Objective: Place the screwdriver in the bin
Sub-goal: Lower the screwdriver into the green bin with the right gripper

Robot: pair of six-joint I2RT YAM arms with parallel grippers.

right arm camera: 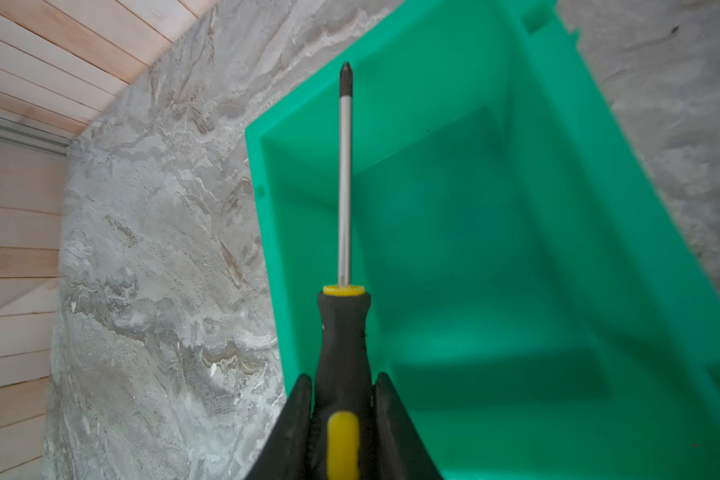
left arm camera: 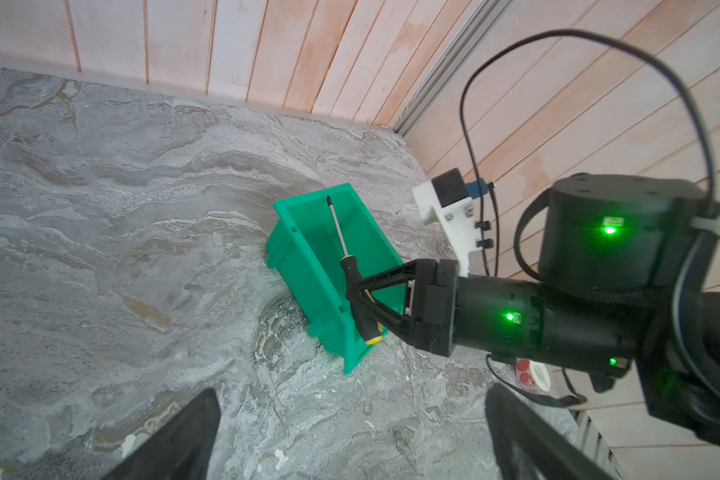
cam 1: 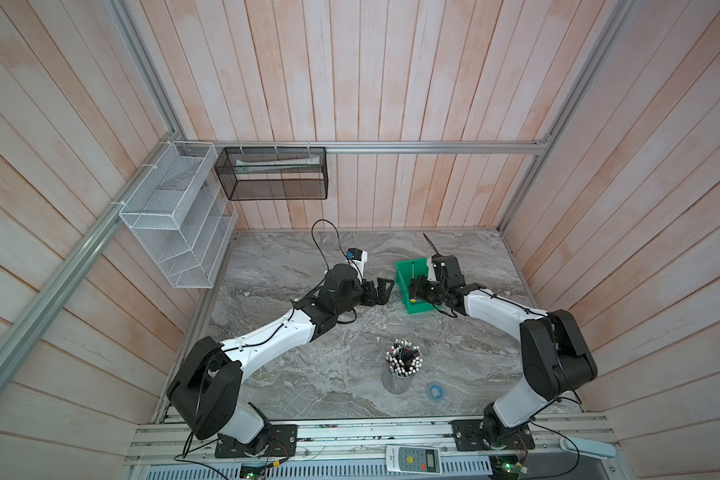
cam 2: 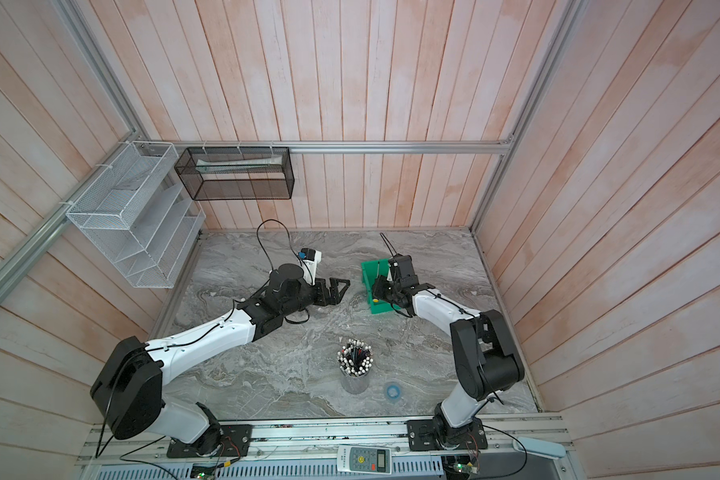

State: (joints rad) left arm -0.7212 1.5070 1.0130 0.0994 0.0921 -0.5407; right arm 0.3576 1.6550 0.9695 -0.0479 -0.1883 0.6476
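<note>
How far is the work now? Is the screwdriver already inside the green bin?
Not yet. Done: the screwdriver is lifted, above the opening of the bin. In hand: the right claw is shut on its handle. Left: lower and release it. The left claw is open, apart from the bin.

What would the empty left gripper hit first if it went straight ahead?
Probably the right gripper, holding the screwdriver over the bin. The left gripper hangs well higher than the bin's rim.
</note>
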